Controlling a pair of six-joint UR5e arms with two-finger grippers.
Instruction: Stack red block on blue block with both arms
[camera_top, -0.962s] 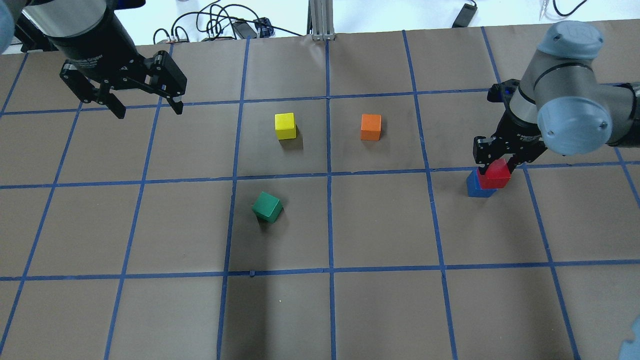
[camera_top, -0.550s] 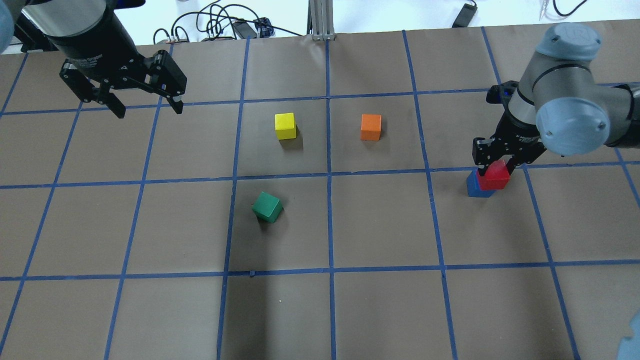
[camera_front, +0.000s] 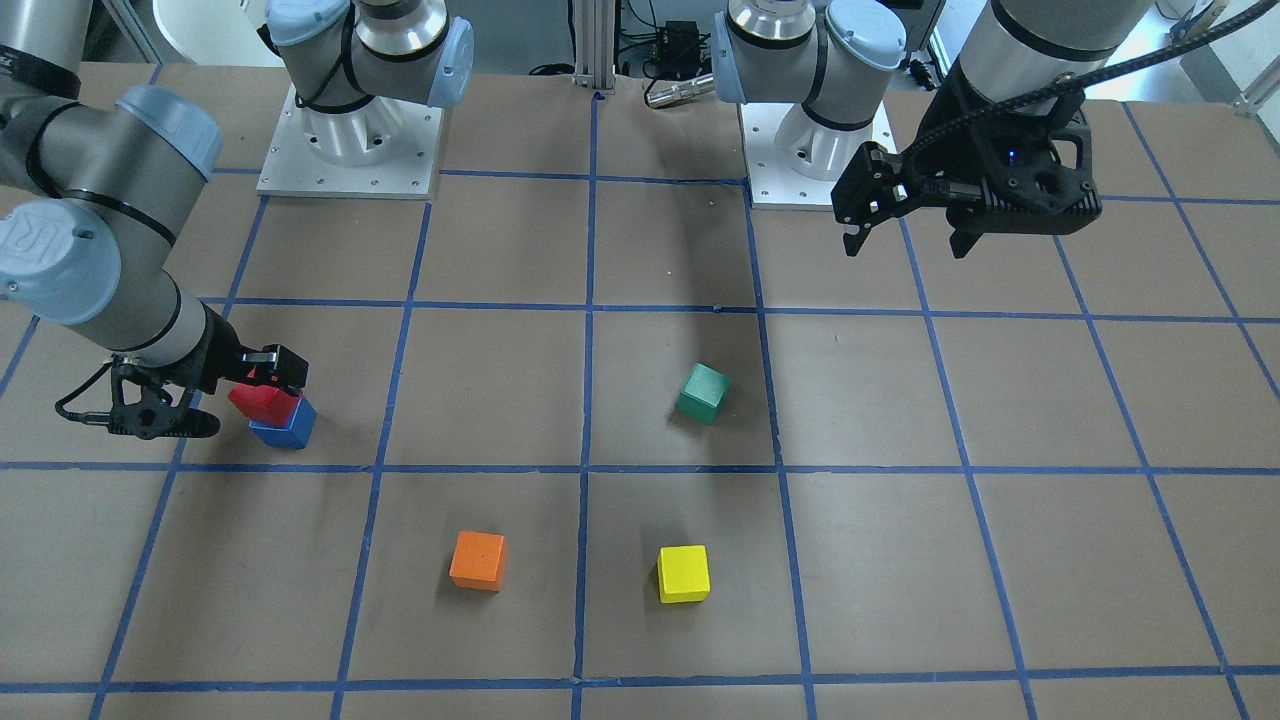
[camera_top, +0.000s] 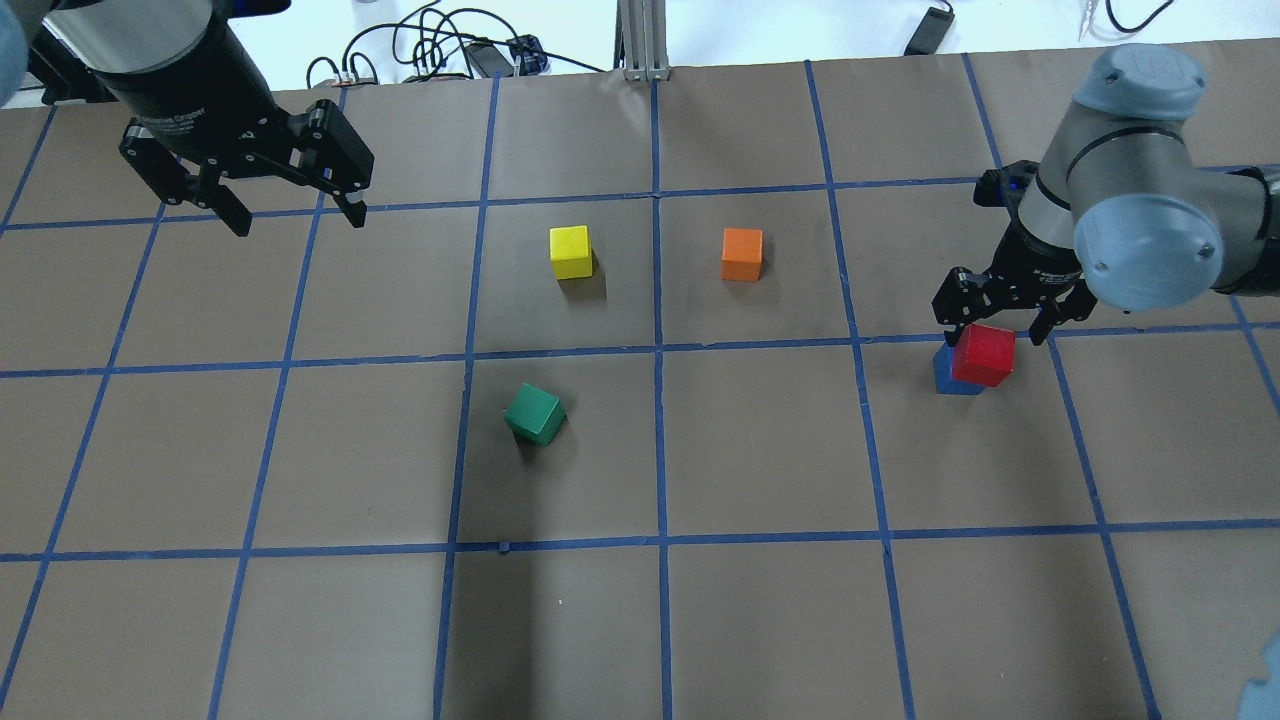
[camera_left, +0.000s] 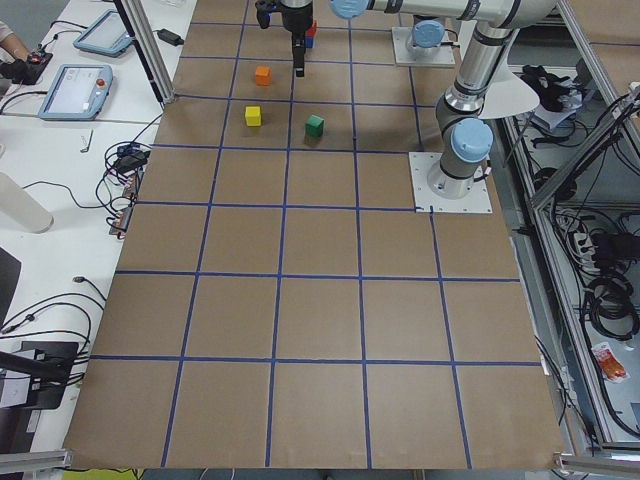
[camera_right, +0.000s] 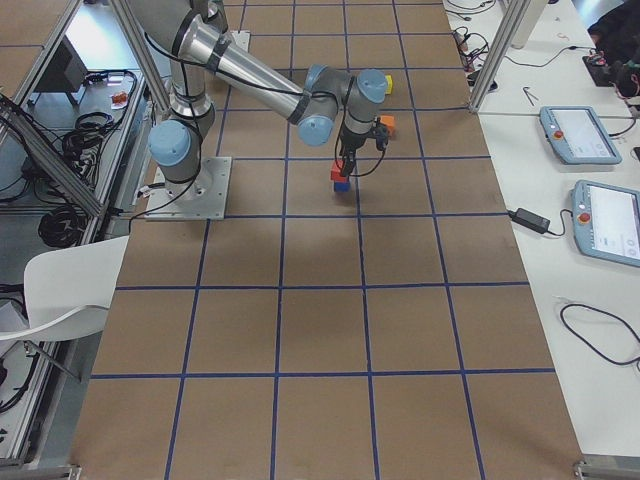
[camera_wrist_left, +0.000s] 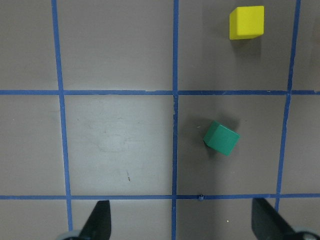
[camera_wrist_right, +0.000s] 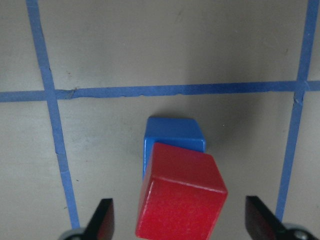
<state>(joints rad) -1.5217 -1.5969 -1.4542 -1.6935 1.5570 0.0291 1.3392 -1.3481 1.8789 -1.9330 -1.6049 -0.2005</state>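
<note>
While we look down from above, we see the red block (camera_top: 984, 355) sitting on top of the blue block (camera_top: 943, 374) at the right side of the frame, on the brown desk (camera_top: 760, 600). It is turned a bit and hangs over one edge, so the two blocks do not line up. The right gripper (camera_top: 997, 327) is down at the two blocks. Its fingers (camera_wrist_right: 102, 222) are spread wide, one on each side of the red block, and they do not touch it. It holds nothing. The left gripper (camera_top: 298, 220) hangs in the upper left of the frame, wide open too, with nothing in it. Near the middle lie a green block (camera_top: 535, 414), a yellow block (camera_top: 570, 251) and an orange block (camera_top: 741, 254), each apart from the others.
</note>
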